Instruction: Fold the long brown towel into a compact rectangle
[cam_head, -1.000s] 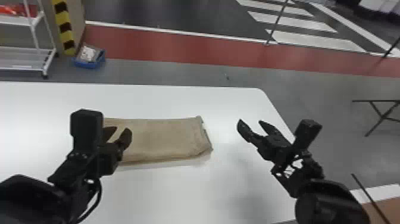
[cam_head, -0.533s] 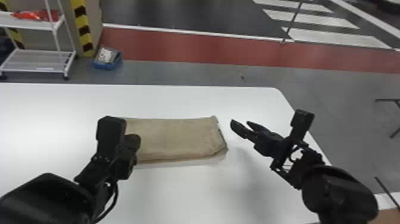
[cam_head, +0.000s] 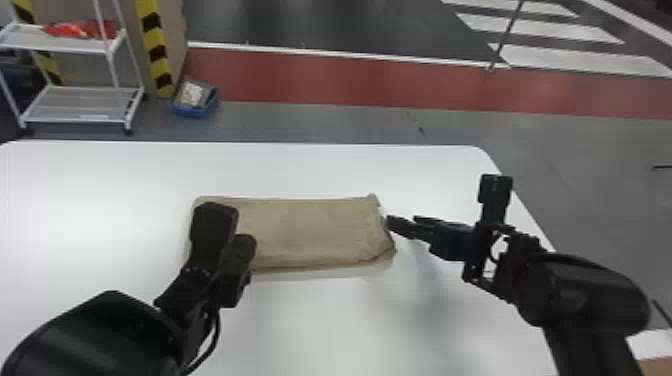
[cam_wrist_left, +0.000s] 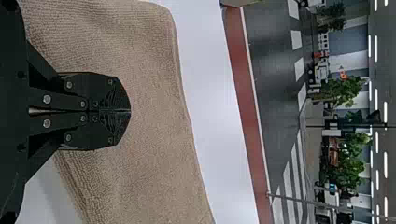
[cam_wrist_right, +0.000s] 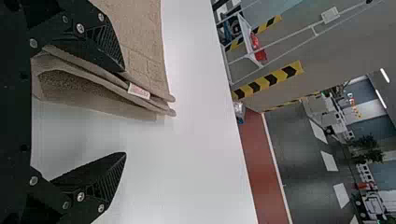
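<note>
The brown towel (cam_head: 310, 232) lies folded into a flat, layered rectangle, long side running left to right. My left gripper (cam_head: 245, 250) is over its left part; in the left wrist view the left gripper (cam_wrist_left: 130, 111) has its fingers together, above the towel (cam_wrist_left: 149, 140). At the towel's right end stands my right gripper (cam_head: 400, 222). Seen from the right wrist, the right gripper (cam_wrist_right: 125, 114) is open, with the stacked edges of the towel (cam_wrist_right: 144, 51) and a small white label (cam_wrist_right: 139, 91) beside one finger.
The white table (cam_head: 320, 325) carries the towel near its middle, with its right edge beyond my right arm. Behind it on the floor are a white shelf rack (cam_head: 80, 105) and a blue bin (cam_head: 196, 102).
The head view has swung left, shifting the scene rightward. My right gripper has come closer to the towel's right end. My left gripper has moved lower over the towel.
</note>
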